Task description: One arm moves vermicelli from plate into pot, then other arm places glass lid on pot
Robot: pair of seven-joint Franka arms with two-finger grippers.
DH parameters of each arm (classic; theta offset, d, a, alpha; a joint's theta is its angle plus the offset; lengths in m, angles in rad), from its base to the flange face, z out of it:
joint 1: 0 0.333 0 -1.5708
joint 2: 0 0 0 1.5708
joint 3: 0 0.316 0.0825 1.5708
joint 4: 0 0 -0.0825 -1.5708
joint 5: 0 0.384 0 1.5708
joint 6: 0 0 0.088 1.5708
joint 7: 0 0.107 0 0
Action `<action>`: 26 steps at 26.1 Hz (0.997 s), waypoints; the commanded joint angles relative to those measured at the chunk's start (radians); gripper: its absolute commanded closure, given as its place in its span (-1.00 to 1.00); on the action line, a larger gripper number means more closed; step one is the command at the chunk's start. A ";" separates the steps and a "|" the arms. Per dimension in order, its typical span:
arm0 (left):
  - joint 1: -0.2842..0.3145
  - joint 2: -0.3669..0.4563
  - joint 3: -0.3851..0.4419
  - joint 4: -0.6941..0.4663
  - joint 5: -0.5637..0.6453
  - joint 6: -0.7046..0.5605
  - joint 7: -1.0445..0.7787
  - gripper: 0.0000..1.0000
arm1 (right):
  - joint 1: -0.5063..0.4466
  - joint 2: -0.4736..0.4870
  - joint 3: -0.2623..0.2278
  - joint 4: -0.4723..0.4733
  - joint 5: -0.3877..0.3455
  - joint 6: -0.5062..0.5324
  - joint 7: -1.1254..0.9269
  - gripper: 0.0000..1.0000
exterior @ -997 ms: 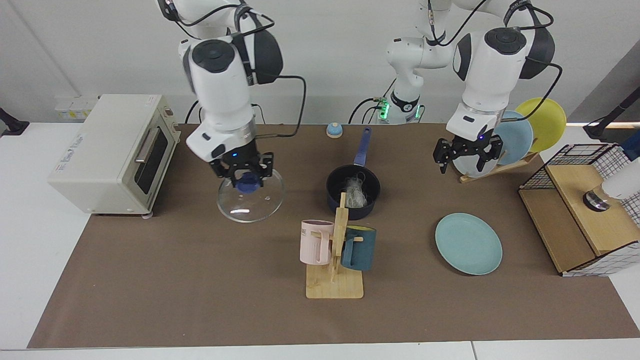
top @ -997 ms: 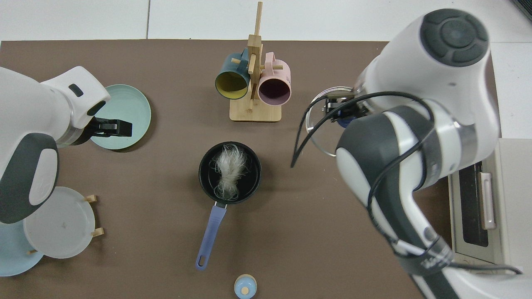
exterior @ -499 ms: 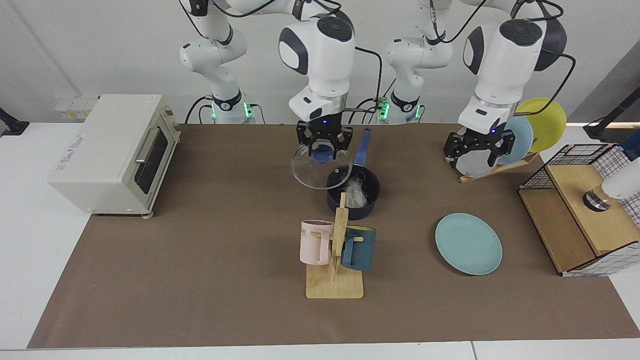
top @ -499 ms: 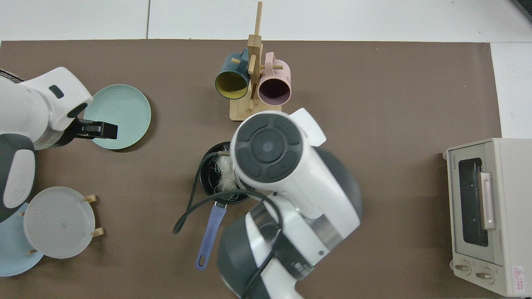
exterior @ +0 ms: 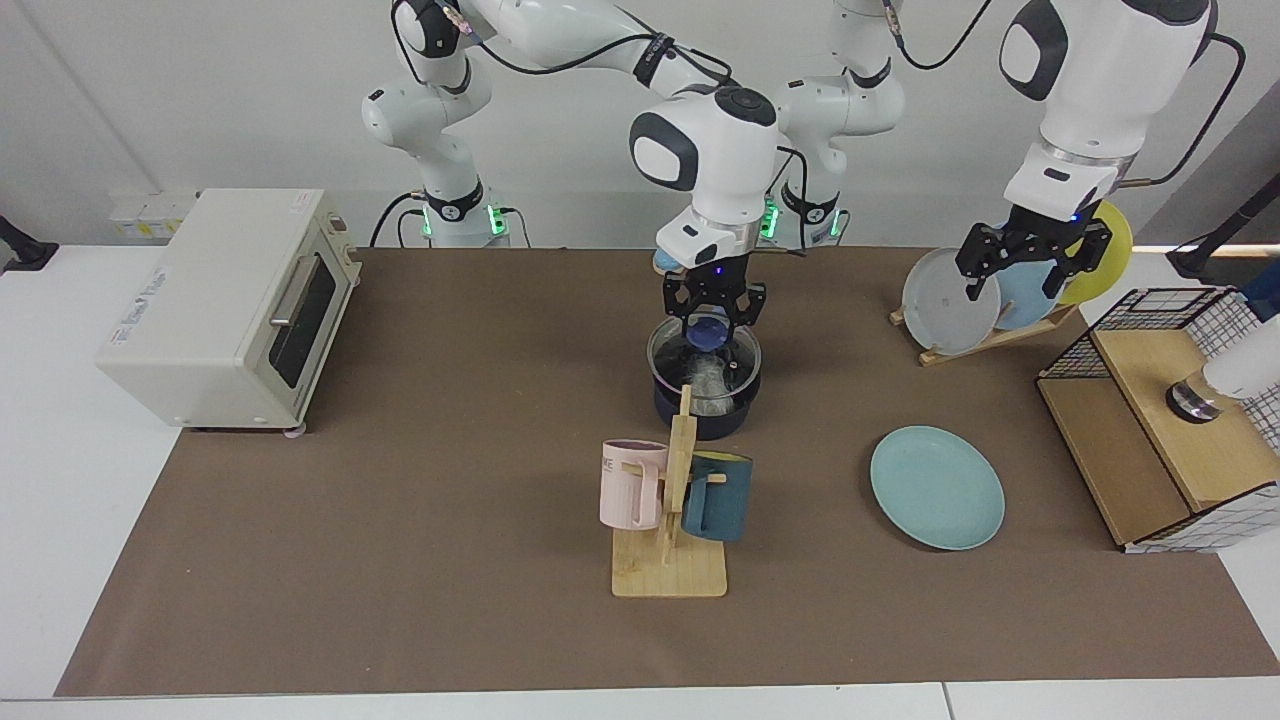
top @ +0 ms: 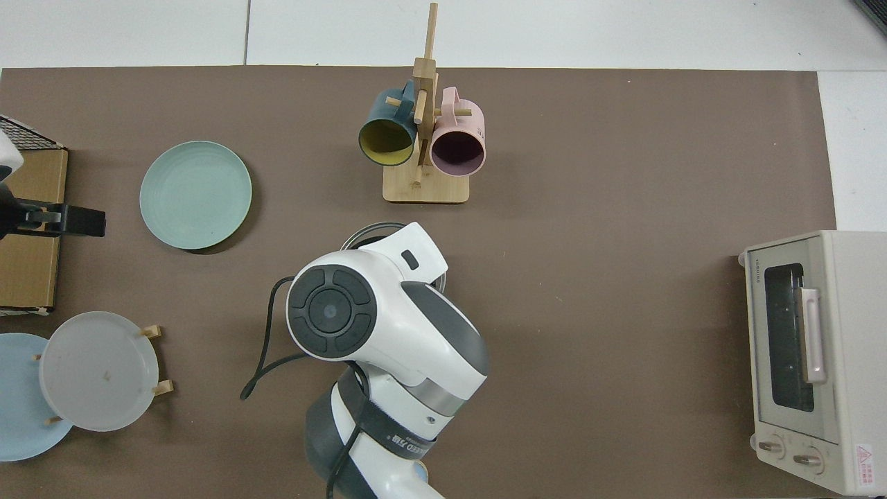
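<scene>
Right gripper: I see my right arm's black two-finger gripper (exterior: 713, 308) directly over the pot, fingers clamped on the blue knob of the round clear glass lid (exterior: 704, 361).
Glass lid: it is held just above the rim of the small dark navy saucepan (exterior: 704, 410); it is not yet seated. In the top view only an arc of its rim (top: 364, 228) shows past the arm.
Vermicelli: the whitish tangle of thin noodle strands (exterior: 708, 378) lies inside the saucepan, visible through the glass.
Left gripper: my left arm's black gripper (exterior: 1020, 268) hangs raised in front of the wooden plate rack holding grey-white, pale blue and yellow plates (exterior: 950, 300), fingers spread apart with nothing between them. The top view shows one finger (top: 66, 220) at the frame edge.
Teal plate: the round shallow teal-turquoise plate (exterior: 937, 487) lies flat on the brown mat, bare, well apart from the saucepan.
Nearby: a wooden mug stand with pink and dark teal mugs (exterior: 668, 500) stands just in front of the saucepan; a cream toaster oven (exterior: 225, 305) sits at the mat's left end in the facing view.
</scene>
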 commanded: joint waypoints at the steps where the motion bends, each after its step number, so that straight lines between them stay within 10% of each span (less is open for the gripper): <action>1: -0.015 0.002 0.025 0.014 -0.058 -0.024 0.026 -1.00 | -0.011 0.027 0.009 0.016 0.001 0.051 0.002 1.00; 26: -0.017 0.001 -0.021 0.012 -0.054 -0.034 -0.046 -1.00 | 0.004 0.002 0.010 -0.021 0.071 -0.027 0.011 1.00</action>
